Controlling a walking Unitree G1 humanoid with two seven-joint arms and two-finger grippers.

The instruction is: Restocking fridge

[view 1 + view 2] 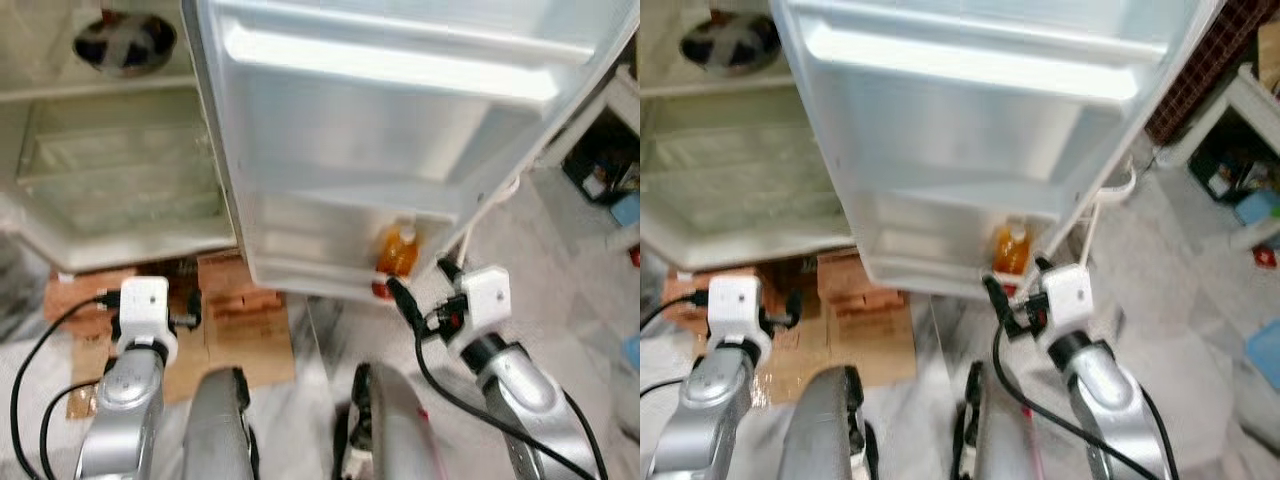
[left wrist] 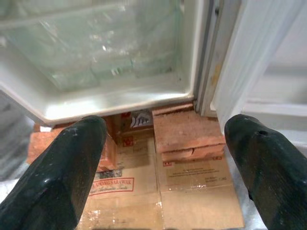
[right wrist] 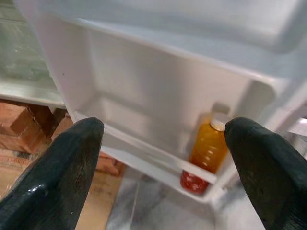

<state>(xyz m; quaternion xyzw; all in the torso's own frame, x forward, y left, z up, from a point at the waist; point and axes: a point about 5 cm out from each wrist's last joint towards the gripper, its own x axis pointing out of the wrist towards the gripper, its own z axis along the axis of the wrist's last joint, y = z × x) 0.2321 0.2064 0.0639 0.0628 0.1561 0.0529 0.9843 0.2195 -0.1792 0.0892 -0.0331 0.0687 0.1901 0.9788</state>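
Bottle point(image 1: 399, 250) upright in door bin point(image 1: 300, 272), frame centre, just above-left of right gripper point(image 1: 407, 303), fingers apart, empty; left gripper point(image 1: 190, 308) also spread, farther off.

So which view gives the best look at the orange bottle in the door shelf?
The right wrist view: the orange bottle stands large and sharp, white cap visible, in the door shelf. Both eye views show it small and blurred, near the right gripper.

the lowest door shelf point(image 3: 158, 165) holds an upright orange bottle point(image 3: 207, 148); on the floor point(image 1: 560, 260), flattened cardboard point(image 2: 192, 191) under bricks point(image 2: 184, 132).
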